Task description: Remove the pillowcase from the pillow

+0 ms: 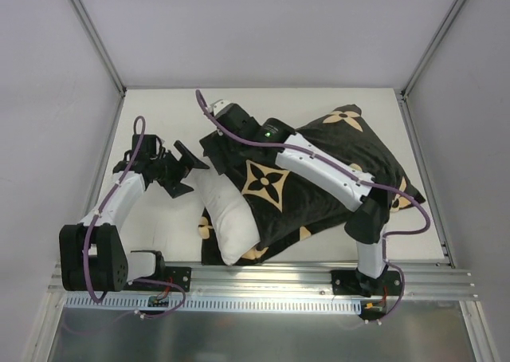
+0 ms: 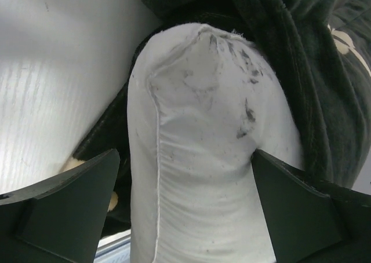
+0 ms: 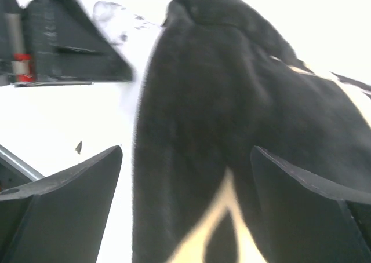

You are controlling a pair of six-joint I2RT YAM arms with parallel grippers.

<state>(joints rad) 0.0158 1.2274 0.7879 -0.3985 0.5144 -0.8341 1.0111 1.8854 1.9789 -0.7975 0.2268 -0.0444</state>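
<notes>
The black pillowcase (image 1: 319,186) with tan flower motifs lies across the middle and right of the table. The white pillow (image 1: 227,218) sticks out of its near-left opening. My left gripper (image 1: 190,172) is open just left of the exposed pillow end. In the left wrist view the pillow (image 2: 203,130) fills the gap between the open jaws (image 2: 185,153), with the pillowcase (image 2: 313,72) bunched behind it. My right gripper (image 1: 217,156) is open over the cover's far-left corner. In the right wrist view a fold of pillowcase (image 3: 232,101) stands between its jaws (image 3: 185,150).
The white table (image 1: 159,115) is bounded by grey frame walls at left, right and back. An aluminium rail (image 1: 263,282) with both arm bases runs along the near edge. The left gripper's finger (image 3: 69,43) shows close by in the right wrist view.
</notes>
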